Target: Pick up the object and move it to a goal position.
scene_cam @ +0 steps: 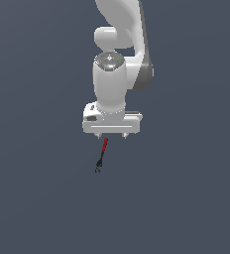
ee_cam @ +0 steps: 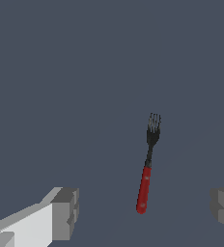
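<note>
The object is a small fork with a red handle and a black forked tip. It lies flat on the grey surface, just below the white gripper in the exterior view [scene_cam: 101,156], red end toward the gripper. In the wrist view the fork [ee_cam: 147,166] lies beyond the fingertips, its red end nearest them. My gripper [scene_cam: 112,136] hovers above the surface with its jaws wide open and empty. The two grey fingertips [ee_cam: 65,212] stand far apart in the wrist view, and the fork lies nearer the other one.
The white arm [scene_cam: 119,59] rises behind the gripper. The plain dark grey surface [scene_cam: 186,198] fills all the rest of both views.
</note>
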Robot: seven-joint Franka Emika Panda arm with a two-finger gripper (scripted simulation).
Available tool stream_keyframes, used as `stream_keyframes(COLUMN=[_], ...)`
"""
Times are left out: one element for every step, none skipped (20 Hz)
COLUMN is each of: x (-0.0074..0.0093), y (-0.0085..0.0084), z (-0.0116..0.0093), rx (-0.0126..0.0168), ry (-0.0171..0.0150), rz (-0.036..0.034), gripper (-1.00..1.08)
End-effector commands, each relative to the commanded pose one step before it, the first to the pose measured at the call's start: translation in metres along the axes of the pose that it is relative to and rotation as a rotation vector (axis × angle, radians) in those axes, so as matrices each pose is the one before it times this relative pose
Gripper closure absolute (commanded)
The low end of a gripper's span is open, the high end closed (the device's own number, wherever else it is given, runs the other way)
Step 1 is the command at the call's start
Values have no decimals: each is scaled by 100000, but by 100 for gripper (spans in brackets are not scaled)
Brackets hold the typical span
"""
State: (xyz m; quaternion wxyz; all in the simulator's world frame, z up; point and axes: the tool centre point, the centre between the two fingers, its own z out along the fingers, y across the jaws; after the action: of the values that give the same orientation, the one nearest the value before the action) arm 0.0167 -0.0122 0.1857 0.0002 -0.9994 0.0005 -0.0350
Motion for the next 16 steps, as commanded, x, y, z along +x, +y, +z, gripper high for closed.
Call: stream_keyframes(x=[-60,-28,-36,-45,-53,-63,-73,-86,-100,-116,-121,-117,-111,-105,-97,-88], y=[243,153,182,211,241,271,303,335,369,402,397,369,340,311,278,249], z=[588,382,455,526,594,665,737,807,881,952,931,857,782,708,632,558], rx=[12,18,20,19,15,8,-2,-13,-27,-44,-59,-69,-74,-77,-76,-73], ry=[-367,-206,-249,-289,-326,-361,-396,-433,-473,-511,-498,-456,-415,-375,-334,-294], rz=[811,569,683,791,894,996,1101,1207,1319,1427,1395,1283,1171,1061,945,836], gripper=[-92,-92,-92,-92,-92,-92,-92,-92,-92,-92,-92,-92,-92,-92,-92,-92])
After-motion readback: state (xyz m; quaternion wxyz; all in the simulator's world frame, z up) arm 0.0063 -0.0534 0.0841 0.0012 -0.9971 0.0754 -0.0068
